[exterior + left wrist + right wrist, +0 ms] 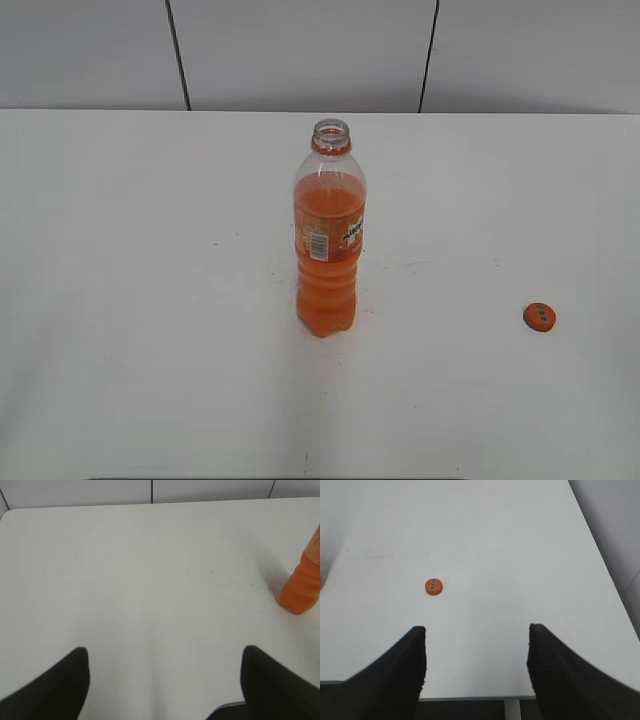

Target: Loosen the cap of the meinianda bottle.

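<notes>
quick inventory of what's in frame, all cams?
meinianda bottle: one, clear with orange drink and orange label, upright mid-table, mouth uncapped
cap: one, orange-red, lying on the table to the right of the bottle, apart from it
table: one, white, under everything
wall: white panels with dark seams, behind the table
left gripper: one, black, open, empty, above bare table
right gripper: one, black, open, empty, near table edge

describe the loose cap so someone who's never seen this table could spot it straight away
Start at the white table and find the open-necked meinianda bottle of orange drink standing upright near its middle. In the exterior view, look to the right of the bottle: the cap lies there alone, apart from the bottle. It is the only small, flat, round orange-red thing on the table, with a faint mark on top.
</notes>
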`<state>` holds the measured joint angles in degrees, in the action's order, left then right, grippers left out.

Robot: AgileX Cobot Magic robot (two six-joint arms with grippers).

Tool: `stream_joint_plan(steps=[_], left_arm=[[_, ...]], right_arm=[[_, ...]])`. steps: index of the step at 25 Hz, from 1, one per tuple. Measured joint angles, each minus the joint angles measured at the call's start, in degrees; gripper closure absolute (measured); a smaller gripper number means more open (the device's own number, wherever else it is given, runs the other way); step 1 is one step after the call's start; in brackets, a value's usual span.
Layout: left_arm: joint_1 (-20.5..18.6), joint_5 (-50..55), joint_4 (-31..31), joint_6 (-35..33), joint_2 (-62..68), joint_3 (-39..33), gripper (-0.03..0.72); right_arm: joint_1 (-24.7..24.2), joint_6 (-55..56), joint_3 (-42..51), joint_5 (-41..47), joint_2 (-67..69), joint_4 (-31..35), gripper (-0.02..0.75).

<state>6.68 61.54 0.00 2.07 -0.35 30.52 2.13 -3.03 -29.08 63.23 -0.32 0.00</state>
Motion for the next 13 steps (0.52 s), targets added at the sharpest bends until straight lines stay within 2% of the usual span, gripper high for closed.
stream_joint_plan(steps=[7,13], left_arm=[[-4.9,0.0,-0.5,0.0,0.0,0.0,0.126],[-5.7,-0.1,-0.8,0.0,0.0,0.0,0.126]], right_arm=[[0.0,0.0,0.0,-0.1,0.0,0.0,0.257],[0.0,0.0,0.0,-0.1,0.0,0.0,0.257]])
